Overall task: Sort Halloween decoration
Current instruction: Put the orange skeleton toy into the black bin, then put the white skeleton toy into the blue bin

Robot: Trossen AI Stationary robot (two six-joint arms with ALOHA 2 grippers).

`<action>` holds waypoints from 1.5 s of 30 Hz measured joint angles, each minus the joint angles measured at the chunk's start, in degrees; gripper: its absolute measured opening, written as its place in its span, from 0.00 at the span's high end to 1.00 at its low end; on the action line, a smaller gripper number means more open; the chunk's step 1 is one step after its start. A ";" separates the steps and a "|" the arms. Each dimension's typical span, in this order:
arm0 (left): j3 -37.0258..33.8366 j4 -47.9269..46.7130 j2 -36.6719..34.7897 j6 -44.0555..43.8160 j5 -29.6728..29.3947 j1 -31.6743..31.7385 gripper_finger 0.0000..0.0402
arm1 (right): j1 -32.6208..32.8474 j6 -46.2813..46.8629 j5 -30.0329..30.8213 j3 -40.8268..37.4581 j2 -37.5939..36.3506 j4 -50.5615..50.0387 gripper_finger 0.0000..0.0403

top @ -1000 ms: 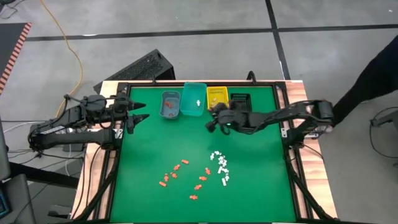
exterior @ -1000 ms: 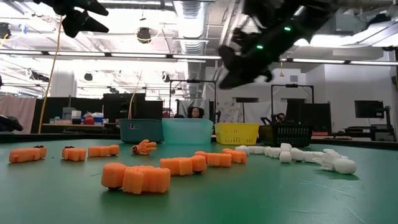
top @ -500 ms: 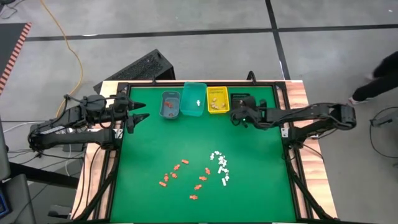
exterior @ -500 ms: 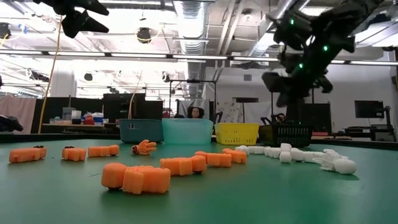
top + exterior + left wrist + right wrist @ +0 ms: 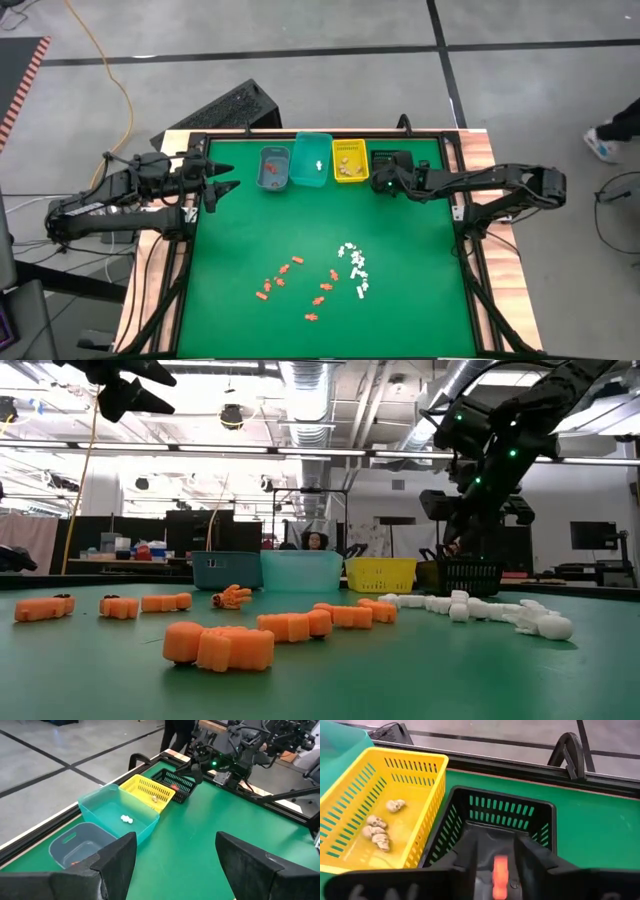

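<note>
Orange decoration pieces (image 5: 300, 282) and white ones (image 5: 355, 265) lie loose on the green mat near the table's front. Along the far edge stands a row of bins: grey-blue (image 5: 274, 168), teal (image 5: 312, 160), yellow (image 5: 348, 160) and black (image 5: 388, 158). My right gripper (image 5: 496, 840) hangs over the black bin (image 5: 505, 795), fingers apart. A small orange piece (image 5: 499, 870) shows in the gap, clear of both fingers; whether it lies in the bin or drops I cannot tell. My left gripper (image 5: 228, 187) waits open by the left edge.
Tan skull pieces (image 5: 377, 832) lie in the yellow bin (image 5: 385, 785), a white piece (image 5: 127, 819) in the teal bin and orange ones in the grey-blue bin. Bare green mat lies between the bins and the loose pieces. A person (image 5: 315, 541) shows in the room behind.
My right gripper has gone from in front of the yellow bin toward the table's right and far edge, and has come down over the black bin.
</note>
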 joint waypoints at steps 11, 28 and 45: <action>0.00 0.38 0.00 -0.63 2.14 -0.01 0.35 | 4.96 -10.38 -4.66 -0.02 -1.55 12.50 0.46; 0.01 3.22 0.00 -2.78 3.76 -0.01 0.35 | 26.53 -16.44 -20.52 0.00 -1.32 23.17 0.50; -3.46 7.23 0.00 -3.59 5.18 -0.02 0.35 | 39.32 -7.54 -14.62 0.06 11.84 25.20 0.50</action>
